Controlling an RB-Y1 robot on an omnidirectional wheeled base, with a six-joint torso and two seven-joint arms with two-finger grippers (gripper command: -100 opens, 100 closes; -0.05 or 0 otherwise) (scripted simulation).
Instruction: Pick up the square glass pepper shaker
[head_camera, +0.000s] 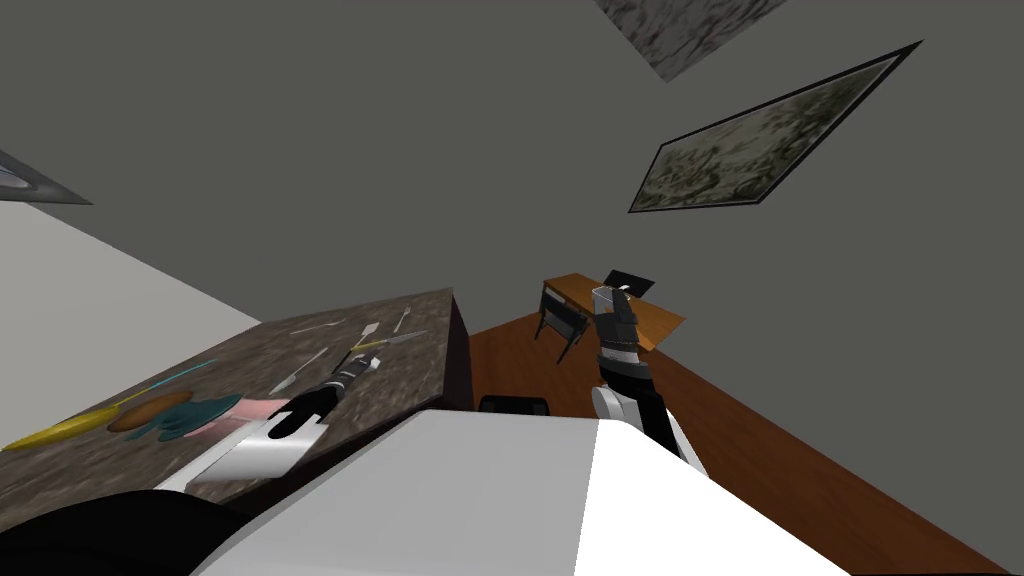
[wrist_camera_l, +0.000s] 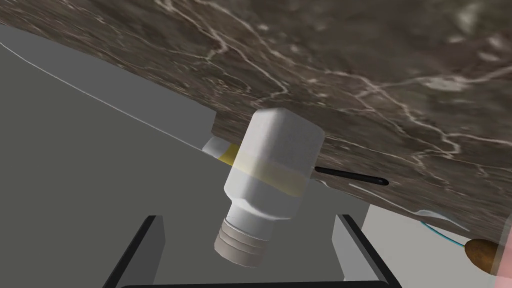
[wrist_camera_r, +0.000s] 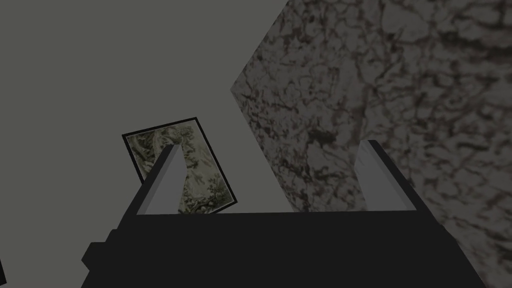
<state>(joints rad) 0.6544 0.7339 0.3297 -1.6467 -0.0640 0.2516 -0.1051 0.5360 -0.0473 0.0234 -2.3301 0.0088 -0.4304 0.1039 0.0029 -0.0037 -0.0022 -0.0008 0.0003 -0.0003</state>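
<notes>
**A:** Where's the shaker relative to the left gripper (wrist_camera_l: 248, 217)?

**B:** Its fingers (wrist_camera_l: 346, 247) are spread wide and holding nothing. The shaker (wrist_camera_l: 272, 165) is dead ahead in the gap and touches neither one. The ribbed cap is nearest, about level with the tips. The blocky pale body comes next, far end at the marbled tabletop (wrist_camera_l: 375, 60).

**A:** Axis?

**B:** Mostly across the reach, a bit tilted. My guess is to push forward until the fingers flank the flat sides, then squeeze.

**A:** Right gripper (head_camera: 605, 292)?

**B:** Raised well off to the side, away from the tabletop, fingers apart too. The left is way nearer.
</notes>
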